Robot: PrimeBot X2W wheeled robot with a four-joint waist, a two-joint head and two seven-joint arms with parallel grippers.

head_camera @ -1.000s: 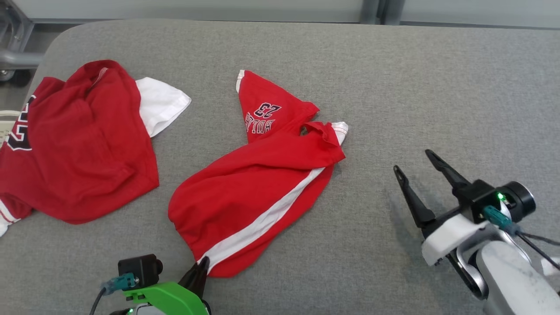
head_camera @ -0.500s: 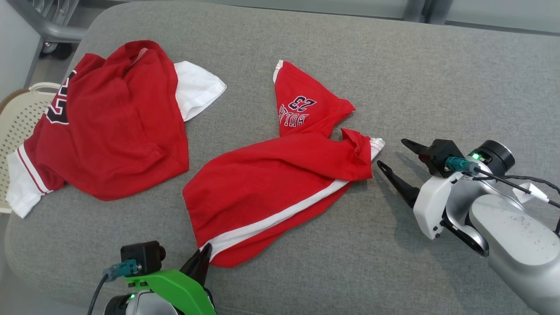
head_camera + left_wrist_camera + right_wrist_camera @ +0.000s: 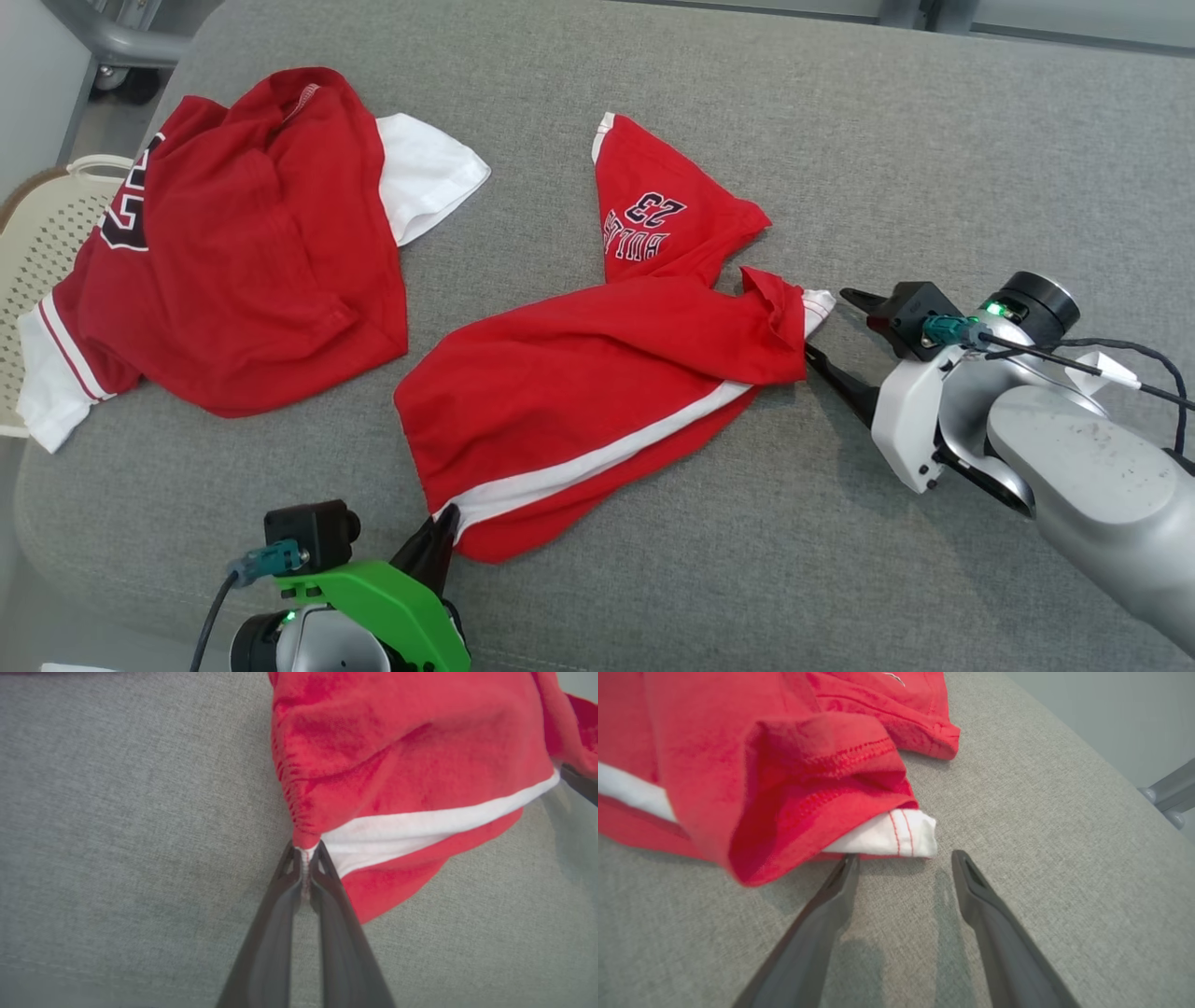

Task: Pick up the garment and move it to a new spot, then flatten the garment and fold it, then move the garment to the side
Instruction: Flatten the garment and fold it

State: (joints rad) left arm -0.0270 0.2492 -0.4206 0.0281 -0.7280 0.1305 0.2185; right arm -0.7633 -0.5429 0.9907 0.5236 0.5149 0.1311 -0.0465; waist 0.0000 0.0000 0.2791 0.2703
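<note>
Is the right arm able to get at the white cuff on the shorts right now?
Probably yes: the open right pincer sits just short of the white cuff, almost touching it, with only bare grey cushion between them.

Bright, even light; soft shadows fall just beneath the right gripper (image 3: pixel 906 857). Both wrist views blur toward their edges.

red shorts (image 3: pixel 597 392), white side stripe; red-white shirt (image 3: pixel 233 252); grey cushion (image 3: pixel 934 168).
</note>
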